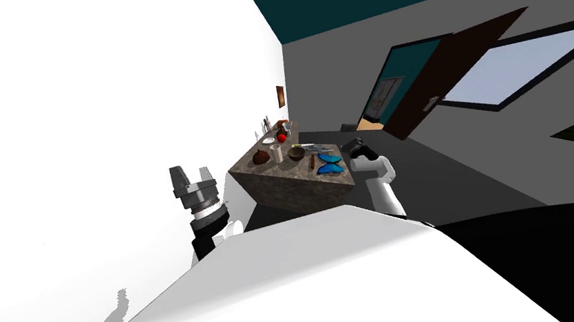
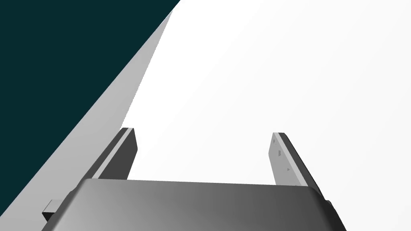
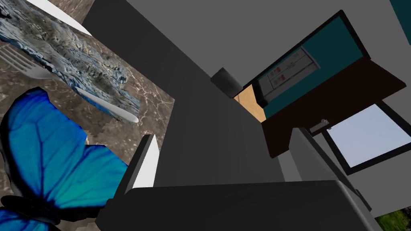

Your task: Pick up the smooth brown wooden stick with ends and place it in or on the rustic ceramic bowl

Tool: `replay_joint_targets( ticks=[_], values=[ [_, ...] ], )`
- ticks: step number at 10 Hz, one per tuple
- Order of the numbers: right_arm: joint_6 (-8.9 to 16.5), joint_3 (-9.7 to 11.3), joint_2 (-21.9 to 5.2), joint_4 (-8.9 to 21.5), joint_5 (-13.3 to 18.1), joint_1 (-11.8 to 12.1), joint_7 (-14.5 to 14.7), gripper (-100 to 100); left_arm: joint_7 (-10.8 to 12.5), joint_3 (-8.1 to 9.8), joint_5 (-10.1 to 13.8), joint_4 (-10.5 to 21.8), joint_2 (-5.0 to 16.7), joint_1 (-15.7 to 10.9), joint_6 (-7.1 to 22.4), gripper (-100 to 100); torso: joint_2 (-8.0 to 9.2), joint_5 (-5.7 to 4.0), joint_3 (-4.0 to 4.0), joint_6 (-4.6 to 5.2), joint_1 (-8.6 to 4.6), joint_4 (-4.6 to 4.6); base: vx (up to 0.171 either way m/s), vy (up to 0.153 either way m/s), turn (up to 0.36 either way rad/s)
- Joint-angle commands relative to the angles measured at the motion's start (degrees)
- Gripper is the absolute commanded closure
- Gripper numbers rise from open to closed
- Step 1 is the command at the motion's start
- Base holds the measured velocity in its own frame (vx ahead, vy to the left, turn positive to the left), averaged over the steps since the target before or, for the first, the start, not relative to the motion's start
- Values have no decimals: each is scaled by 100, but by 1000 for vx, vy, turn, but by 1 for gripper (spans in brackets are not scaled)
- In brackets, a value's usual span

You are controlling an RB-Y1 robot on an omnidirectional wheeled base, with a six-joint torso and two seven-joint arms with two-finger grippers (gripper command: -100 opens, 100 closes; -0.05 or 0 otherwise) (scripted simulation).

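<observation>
A short brown stick (image 1: 312, 161) lies on the brown stone-patterned table (image 1: 282, 187), just right of a dark bowl (image 1: 296, 155). A blue butterfly-shaped thing (image 1: 331, 163) lies between the stick and the table's right edge. My right gripper (image 1: 351, 145) hovers at that right edge, beside the butterfly (image 3: 48, 160). In the right wrist view this gripper (image 3: 224, 136) is open and holds nothing. My left gripper (image 1: 192, 176) is raised left of the table by the white wall, and its wrist view shows it (image 2: 204, 132) open and empty.
On the table also stand a round brown vessel (image 1: 260, 156), a pale cup (image 1: 276, 154), a red fruit (image 1: 281, 138) and a white plate (image 1: 268, 140). A rough grey-blue piece (image 3: 72, 72) lies with a fork (image 3: 24, 64) and a knife (image 3: 108, 106). An open brown door (image 1: 447, 72) is beyond.
</observation>
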Motion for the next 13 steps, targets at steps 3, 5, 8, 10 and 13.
replay_joint_targets(
  ticks=[3,5,8,10,13],
  values=[
    [532,-124,-173,401,-164,-289,-576,-100,0,1,0,0,0,1,0,0,-2,-1,-1,6,-1,-1,-11,-19,166],
    [771,-124,-173,401,-164,-289,-808,-100,0,1,0,0,0,1,0,0,-3,-1,-2,6,-2,-1,-6,-19,67],
    [1228,-200,-274,623,-271,-456,-1243,-100,0,1,0,0,0,1,0,0,-4,-1,-2,5,-2,-1,-6,-18,146],
    [1593,-267,-378,846,-380,-612,-1610,-100,0,0,0,0,0,0,0,0,-6,0,-3,-1,0,-1,-6,-20,229],
    [2005,-327,-484,1070,-492,-758,-2036,-100,0,0,0,0,0,0,0,0,-7,0,-4,0,-1,-2,-1,-20,142]
  ],
)
